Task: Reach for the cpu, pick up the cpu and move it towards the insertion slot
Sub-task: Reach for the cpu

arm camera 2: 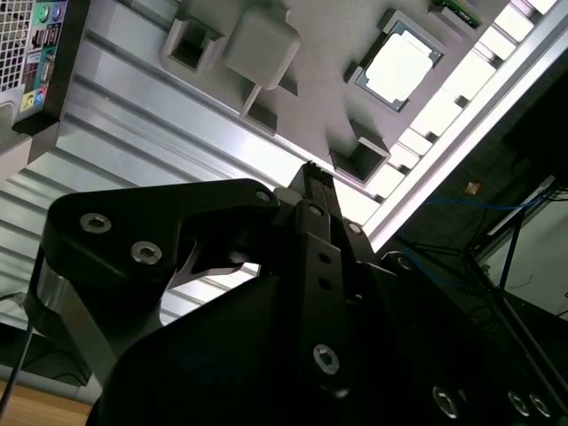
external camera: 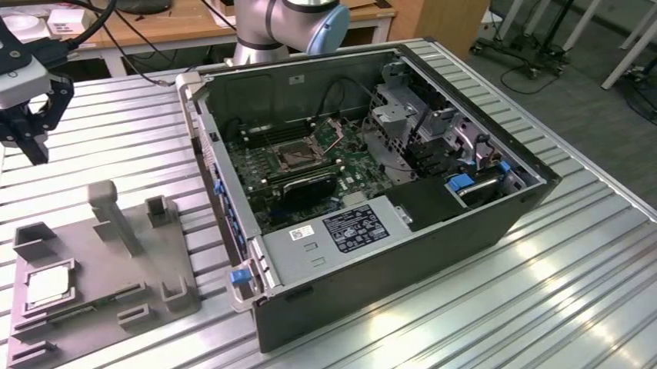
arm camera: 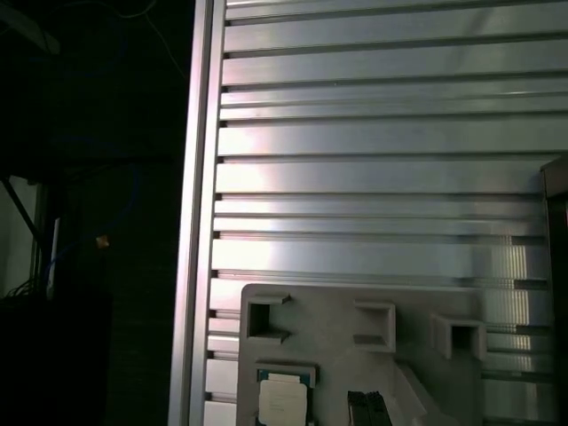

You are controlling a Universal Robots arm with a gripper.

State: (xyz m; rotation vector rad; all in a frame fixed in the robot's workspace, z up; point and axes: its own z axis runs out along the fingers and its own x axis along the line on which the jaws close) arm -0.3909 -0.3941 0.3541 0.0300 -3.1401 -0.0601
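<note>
The cpu (external camera: pixel 46 286), a small pale silvery square, lies flat in a recess of the grey plastic tray (external camera: pixel 108 307) at the exterior view's lower left. It also shows in both wrist views: cpu (arm camera 2: pixel 399 62) and cpu (arm camera: pixel 284 404). My gripper (external camera: pixel 36 154) hangs above the ribbed table at the exterior view's far left, well behind the tray and apart from the chip. In the second wrist view its black fingers (arm camera 2: pixel 312 191) lie together, so the gripper (arm camera 2: pixel 311 169) is shut and holds nothing. The insertion slot (external camera: pixel 292 157) sits on the motherboard inside the open computer case (external camera: pixel 513 207).
The case lies on its side in the middle of the ribbed aluminium table (external camera: pixel 575 292), with a white-labelled power supply (external camera: pixel 349 227) at its near end. Grey posts (external camera: pixel 113 215) stand up from the tray. The arm's base (external camera: pixel 277 31) rises behind the case. The table edge (arm camera: pixel 200 222) runs close beside the tray.
</note>
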